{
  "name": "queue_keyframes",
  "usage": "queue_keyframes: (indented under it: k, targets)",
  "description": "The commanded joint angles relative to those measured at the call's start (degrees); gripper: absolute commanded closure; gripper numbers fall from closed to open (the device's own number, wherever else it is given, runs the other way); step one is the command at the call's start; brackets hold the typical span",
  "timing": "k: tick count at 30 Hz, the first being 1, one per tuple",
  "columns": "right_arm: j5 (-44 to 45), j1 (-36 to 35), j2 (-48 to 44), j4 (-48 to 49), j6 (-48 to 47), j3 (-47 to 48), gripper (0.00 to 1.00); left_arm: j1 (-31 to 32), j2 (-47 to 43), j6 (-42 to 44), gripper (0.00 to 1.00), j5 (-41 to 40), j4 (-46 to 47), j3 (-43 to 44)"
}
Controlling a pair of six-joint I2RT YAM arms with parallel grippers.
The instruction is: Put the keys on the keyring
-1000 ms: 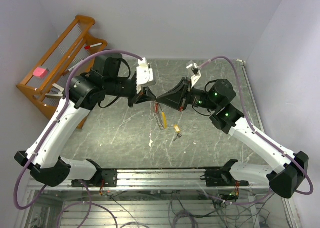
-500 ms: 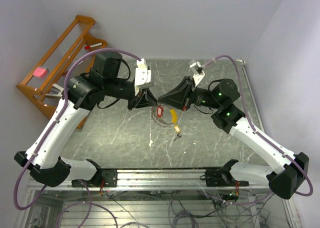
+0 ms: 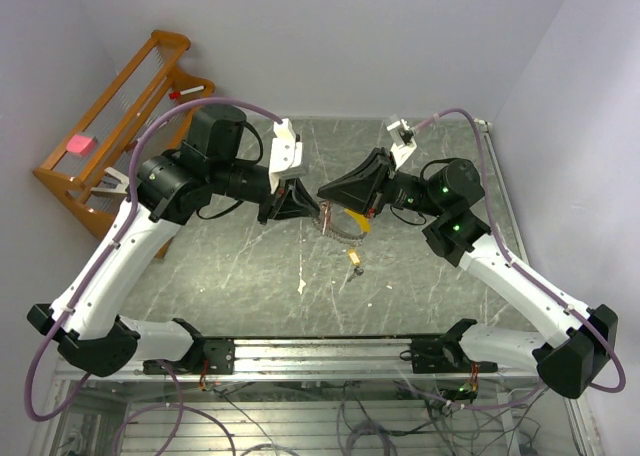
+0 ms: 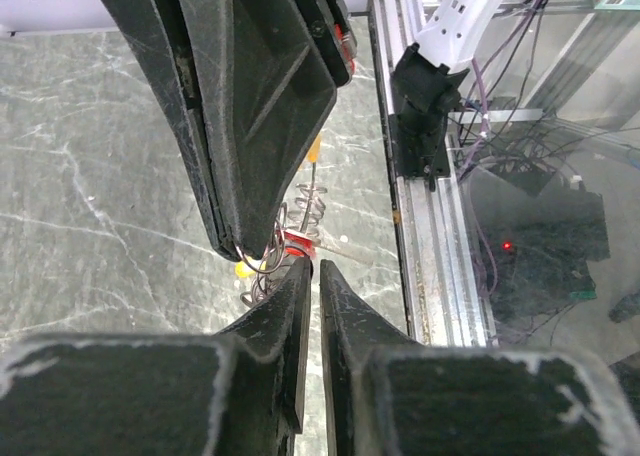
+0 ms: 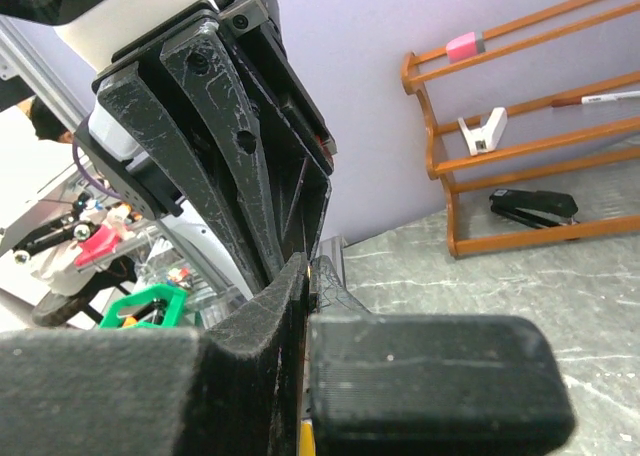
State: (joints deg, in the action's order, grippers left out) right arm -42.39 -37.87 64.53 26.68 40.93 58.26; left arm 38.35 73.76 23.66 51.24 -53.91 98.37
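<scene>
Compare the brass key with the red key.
Brass key lies alone on the table, apart from the keyring; red key sits against its coils. Brass key looks yellow; red key has a red head. Both are much smaller than the keyring.

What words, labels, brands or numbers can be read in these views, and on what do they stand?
None can be read in any view.
White pen on the wooden rack: dark marks on its barrel, too small to read.
Yellow tag of the keyring: no print shows.
</scene>
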Motion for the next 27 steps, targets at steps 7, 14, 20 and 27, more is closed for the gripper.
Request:
queue_keyframes:
  k: [7, 14, 20, 27]
  targets:
    - [3.26, 0.81, -1.85, 0.63, -1.59, 0.92, 1.0, 0.23, -4.05, -2.89, 0.84, -6.61, 3.25, -3.05]
    - [2.46, 0.74, -1.54, 0.29, -1.62, 1.75, 1.0, 0.06, -4.29, -4.41, 0.83, -8.7, 5.66, -3.68]
    - [1.61, 0.75, -0.48, 1.54, -0.69, 1.77, 1.0, 0.06, -3.35, -5.74, 0.81, -8.99, 6.85, -4.1]
    - [1.03, 0.73, -0.12, 1.75, -0.57, 1.81, 1.0, 0.05, -2.81, -5.66, 0.83, -12.96, 6.74, -3.18]
